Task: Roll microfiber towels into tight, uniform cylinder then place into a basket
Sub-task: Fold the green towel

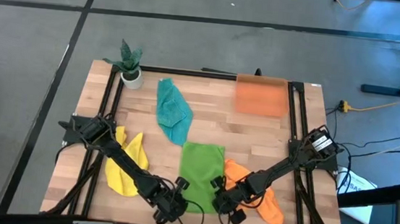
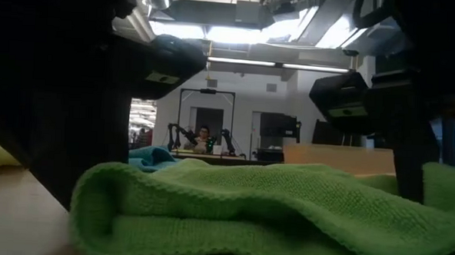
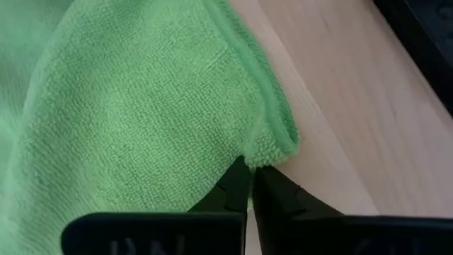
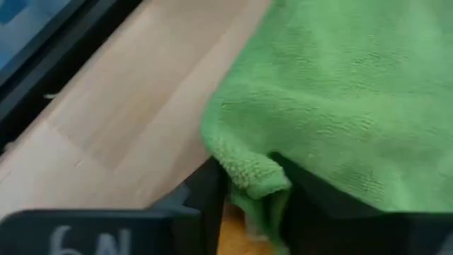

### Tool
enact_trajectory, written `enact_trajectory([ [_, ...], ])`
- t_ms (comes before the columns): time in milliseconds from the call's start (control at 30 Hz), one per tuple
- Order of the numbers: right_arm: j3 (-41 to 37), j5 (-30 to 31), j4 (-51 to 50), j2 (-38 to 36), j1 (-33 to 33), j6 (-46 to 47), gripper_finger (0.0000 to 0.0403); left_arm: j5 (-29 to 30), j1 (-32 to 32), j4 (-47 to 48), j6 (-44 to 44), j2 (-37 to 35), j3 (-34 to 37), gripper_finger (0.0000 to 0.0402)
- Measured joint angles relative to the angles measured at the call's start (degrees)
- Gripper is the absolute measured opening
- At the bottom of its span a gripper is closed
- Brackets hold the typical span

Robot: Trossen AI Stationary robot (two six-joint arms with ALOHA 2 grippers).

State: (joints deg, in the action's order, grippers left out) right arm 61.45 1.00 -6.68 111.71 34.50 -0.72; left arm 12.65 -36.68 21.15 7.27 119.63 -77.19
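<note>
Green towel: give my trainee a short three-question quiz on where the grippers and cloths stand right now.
1. True or false: the left gripper is shut on a corner of the green towel.
2. Which cloth lies partly under the green towel's right side: A teal towel, B orange towel, C yellow towel?
3. Fill in: the orange basket holds ___ towels.

Key: 1 true; 2 B; 3 no. The right gripper has the other near corner between its fingers.
</note>
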Motion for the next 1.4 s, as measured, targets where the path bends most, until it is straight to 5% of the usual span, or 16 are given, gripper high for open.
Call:
enact_trajectory([
  [200, 0.67, -0.27, -1.02, -0.10, -0.11, 0.44, 0.0012, -0.06, -0.39, 0.49, 6.84, -0.52, 0.10, 0.0001],
  [500, 3.94, -3.46, -7.88, -0.04, -0.84, 1.78, 0.0008, -7.03, -0.36, 2.60, 17.26, -2.87, 0.31, 0.0000],
  [900, 4.02, -19.16, -9.82, -0.04, -6.47, 3.51, 0.0004, -17.19, 1.00, 4.77, 24.91, -3.23, 0.31, 0.0000],
  [1400, 4.09, -20.38, -8.41, -0.04, -7.78, 3.59, 0.0004, -9.81, -1.29, 0.49, 19.09, -5.17, 0.22, 0.0000],
])
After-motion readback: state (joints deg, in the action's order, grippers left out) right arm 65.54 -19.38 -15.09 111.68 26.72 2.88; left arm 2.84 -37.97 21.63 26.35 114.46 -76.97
